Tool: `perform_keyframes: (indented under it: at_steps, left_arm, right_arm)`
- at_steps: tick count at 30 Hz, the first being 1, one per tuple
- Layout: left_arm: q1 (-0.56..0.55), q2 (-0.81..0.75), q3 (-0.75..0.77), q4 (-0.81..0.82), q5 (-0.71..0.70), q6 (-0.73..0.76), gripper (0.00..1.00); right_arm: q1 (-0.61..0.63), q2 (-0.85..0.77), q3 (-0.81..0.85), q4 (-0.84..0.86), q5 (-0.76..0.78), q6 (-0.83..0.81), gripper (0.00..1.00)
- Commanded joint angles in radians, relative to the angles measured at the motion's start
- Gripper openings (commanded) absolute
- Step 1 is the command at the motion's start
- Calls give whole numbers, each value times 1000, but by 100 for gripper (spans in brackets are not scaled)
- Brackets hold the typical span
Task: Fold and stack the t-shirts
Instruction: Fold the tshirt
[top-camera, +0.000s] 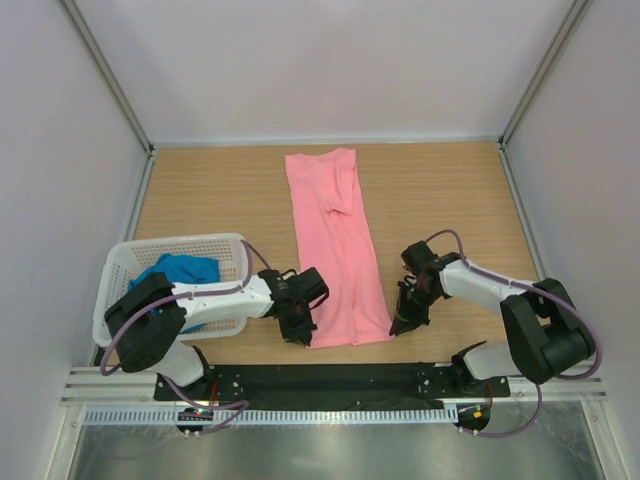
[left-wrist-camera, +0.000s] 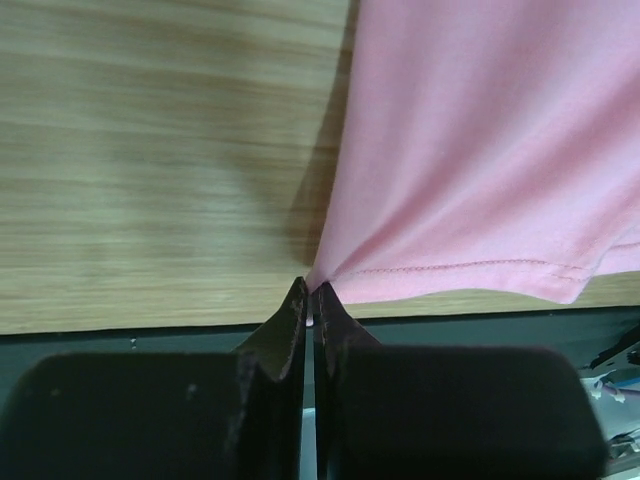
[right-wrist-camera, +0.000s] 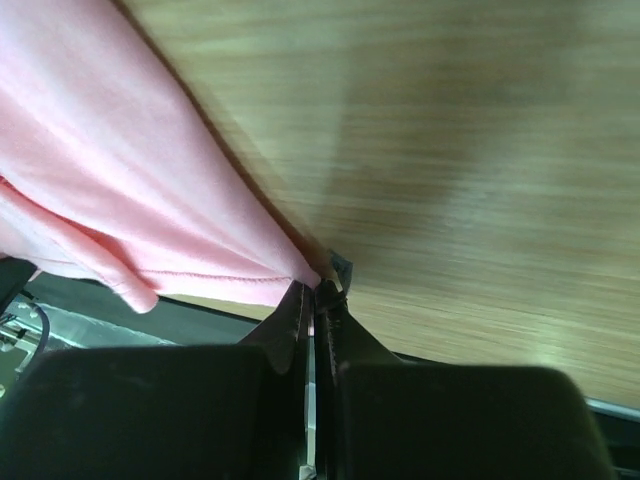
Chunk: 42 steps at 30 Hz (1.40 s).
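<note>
left fingers (left-wrist-camera: 288, 330), right fingers (right-wrist-camera: 292, 318): tight on pink t-shirt (top-camera: 335, 250) corners

You get bright, even overhead light, shadows faint. Your wrist views smear the wooden surface (right-wrist-camera: 480, 150); the left tool (left-wrist-camera: 308, 292) and right tool (right-wrist-camera: 318, 290) loom dark, unfocused.

Two white-and-black arms, cabled in purple

White link shells on the left arm (top-camera: 215, 297) and right arm (top-camera: 485, 285) are joined by black joint housings; a purple cable (top-camera: 445, 233) is looped along each; wedge-shaped fingers (left-wrist-camera: 285, 340) are matte black, scuffed.
</note>
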<state>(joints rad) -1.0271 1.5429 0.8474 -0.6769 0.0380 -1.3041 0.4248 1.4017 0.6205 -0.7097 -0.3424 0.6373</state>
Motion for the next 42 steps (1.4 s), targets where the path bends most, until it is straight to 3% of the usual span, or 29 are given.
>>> perform_keyframes:
  at_steps: [1, 13, 19, 23, 31, 42]
  left_arm:
    - [4, -64, -47, -30, -20, -32, 0]
    - [-39, -127, -120, 37, 23, -93, 0]
    - [-37, -245, -30, -82, -91, -74, 0]
    - [30, -230, 83, -186, -130, 8, 0]
    - [332, -110, 246, -193, -70, 253, 0]
    - [492, 195, 567, -208, 36, 408, 0]
  right_arm:
    - [6, -53, -62, -13, 42, 51, 1]
    - [104, -202, -157, 81, -38, 186, 1]
    - [101, -244, -42, 10, -21, 150, 1]
    - [78, -144, 143, -20, -14, 93, 1]
    - [-12, 117, 490, -91, 0, -33, 1]
    - [-92, 447, 860, -145, -21, -125, 1]
